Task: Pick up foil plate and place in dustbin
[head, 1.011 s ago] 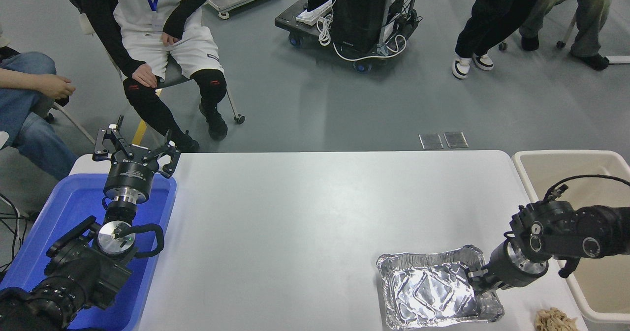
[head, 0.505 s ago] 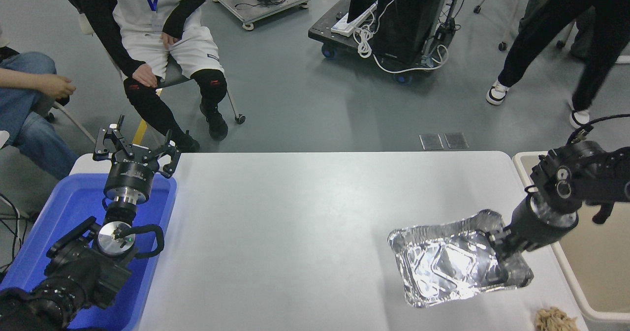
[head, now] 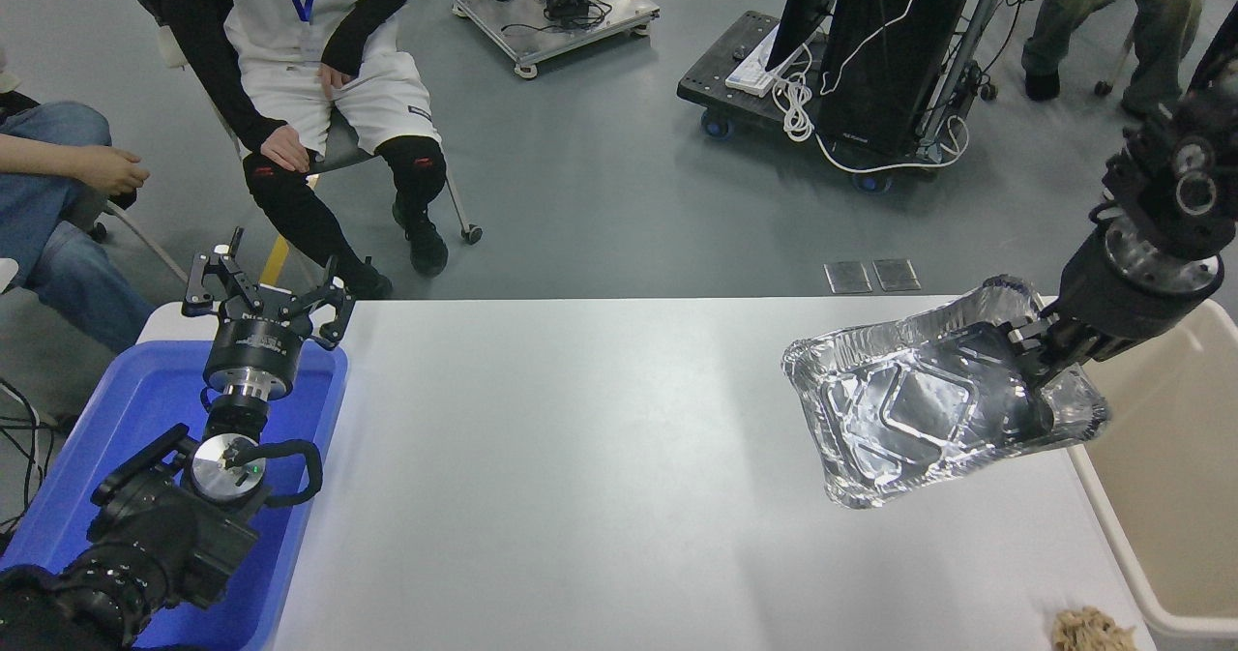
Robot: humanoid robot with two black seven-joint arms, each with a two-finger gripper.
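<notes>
The shiny silver foil plate hangs tilted in the air above the table's right side, its right end near the dustbin's left rim. My right gripper is shut on the plate's right rim and carries it. The beige dustbin stands off the table's right edge, partly cut off by the frame. My left gripper is open and parked at the lower left over the blue tub.
A bright blue tub sits at the table's left end under the left arm. A small tan fibrous clump lies at the table's front right corner. People sit beyond the far left edge; equipment carts stand on the floor behind.
My right gripper has lifted the foil plate off the table and carried it up and away to the right, toward the dustbin. The left arm has not moved.
</notes>
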